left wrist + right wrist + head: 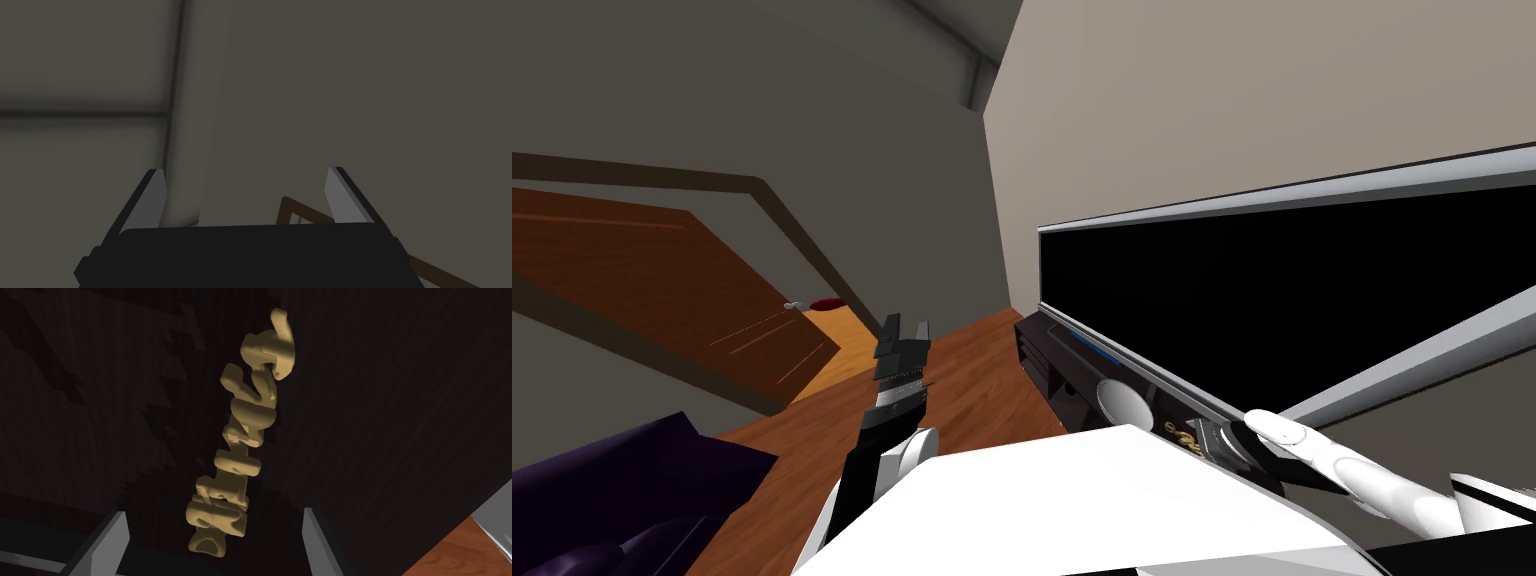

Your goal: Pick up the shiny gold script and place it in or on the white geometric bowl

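Note:
The gold script (240, 438), a chunky row of gold letters, lies on a dark, nearly black surface. My right gripper (215, 543) is open just over it, with the script's near end between the two fingers and not touched. The head view shows the script (1180, 433) on the dark stand beside the round white bowl (1124, 405), with my right gripper (1204, 440) right at it. My left gripper (906, 328) is raised over the floor, away from the stand, and stands open and empty (245, 195).
A large black screen (1292, 290) in a silver frame stands along the dark stand (1052, 375), close behind the script. A wooden floor (972, 380), a brown door (662, 290) and a purple sofa (612, 510) lie to the left.

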Motion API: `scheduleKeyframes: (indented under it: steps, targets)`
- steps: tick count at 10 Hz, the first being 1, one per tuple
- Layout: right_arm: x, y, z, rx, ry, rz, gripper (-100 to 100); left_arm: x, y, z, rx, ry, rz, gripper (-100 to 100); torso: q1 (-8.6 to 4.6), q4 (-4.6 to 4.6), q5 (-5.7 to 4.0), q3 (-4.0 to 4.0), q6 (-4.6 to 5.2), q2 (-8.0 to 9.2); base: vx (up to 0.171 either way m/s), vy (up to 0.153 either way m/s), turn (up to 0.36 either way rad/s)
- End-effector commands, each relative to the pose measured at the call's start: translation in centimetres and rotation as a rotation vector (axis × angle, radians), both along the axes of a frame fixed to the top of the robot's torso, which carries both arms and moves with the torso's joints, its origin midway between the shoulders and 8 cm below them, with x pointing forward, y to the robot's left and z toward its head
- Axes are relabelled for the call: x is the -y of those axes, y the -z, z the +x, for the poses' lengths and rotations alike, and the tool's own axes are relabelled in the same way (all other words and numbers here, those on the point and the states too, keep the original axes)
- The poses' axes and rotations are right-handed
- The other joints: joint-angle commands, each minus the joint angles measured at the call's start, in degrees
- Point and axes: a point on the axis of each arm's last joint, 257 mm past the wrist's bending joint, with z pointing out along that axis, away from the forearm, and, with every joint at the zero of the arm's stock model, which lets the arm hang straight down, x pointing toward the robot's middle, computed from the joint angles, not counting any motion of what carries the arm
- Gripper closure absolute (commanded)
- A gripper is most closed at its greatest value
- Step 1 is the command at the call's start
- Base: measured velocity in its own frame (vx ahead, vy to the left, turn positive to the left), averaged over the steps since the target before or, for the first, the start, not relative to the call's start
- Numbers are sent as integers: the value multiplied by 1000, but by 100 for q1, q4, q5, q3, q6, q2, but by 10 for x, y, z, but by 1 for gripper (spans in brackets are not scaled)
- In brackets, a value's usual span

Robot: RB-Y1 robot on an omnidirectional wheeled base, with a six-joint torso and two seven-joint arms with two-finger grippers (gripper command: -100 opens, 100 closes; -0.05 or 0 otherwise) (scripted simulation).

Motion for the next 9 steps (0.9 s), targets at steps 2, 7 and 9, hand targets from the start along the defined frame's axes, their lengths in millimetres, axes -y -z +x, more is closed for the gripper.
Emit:
scheduleKeyframes:
  steps: [2,7,9]
  targets:
    - [0,1,-2,-5,-5,-1,0,0,0,0,0,0,0,0,2,1,1,4,2,9,17,1,7]
    - [2,15,-51,5,178,25,-100,0,0,0,0,0,0,0,-12,13,-2,35,3,61,-88,-32,329]
    - [3,18,-65,11,239,29,-100,0,0,0,0,0,0,0,-15,13,-2,32,3,56,-93,-32,334]
